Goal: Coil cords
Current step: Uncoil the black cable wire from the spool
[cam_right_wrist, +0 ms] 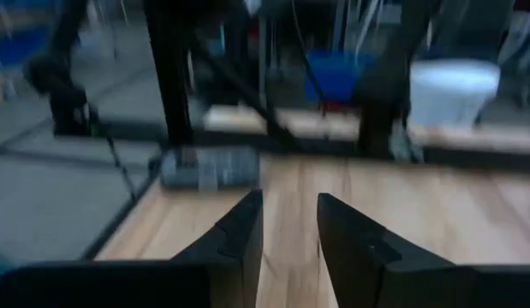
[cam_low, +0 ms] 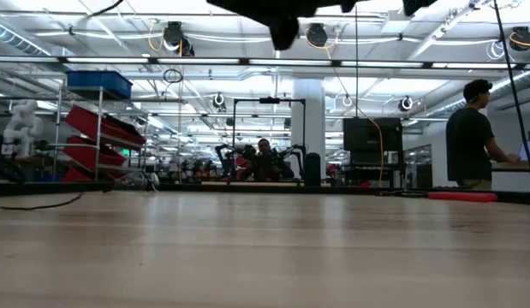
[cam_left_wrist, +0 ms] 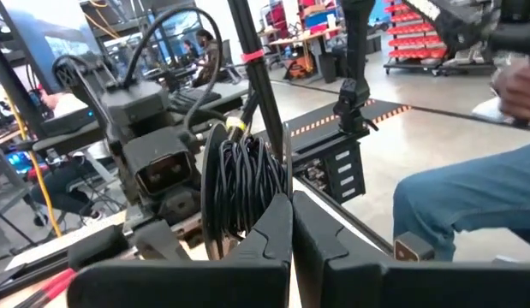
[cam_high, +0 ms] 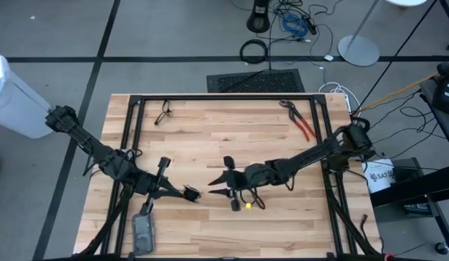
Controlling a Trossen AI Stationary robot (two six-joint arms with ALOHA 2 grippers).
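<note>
One thin black cord (cam_left_wrist: 241, 184), bundled in tight glossy loops, clamped in left tool (cam_left_wrist: 290, 224); right tool (cam_right_wrist: 288, 224) parted, empty, over pale wooden plank counter (cam_right_wrist: 290, 184).

Bright ceiling lights (cam_low: 175, 36) glare in the low view, while the right wrist view is motion-blurred.

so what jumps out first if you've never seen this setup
The two dark arms meeting well above the middle of the wooden table. The left gripper is shut on a coiled bundle of black cord, while the right gripper stands open and empty. Red-handled pliers lie near the far right corner.
</note>
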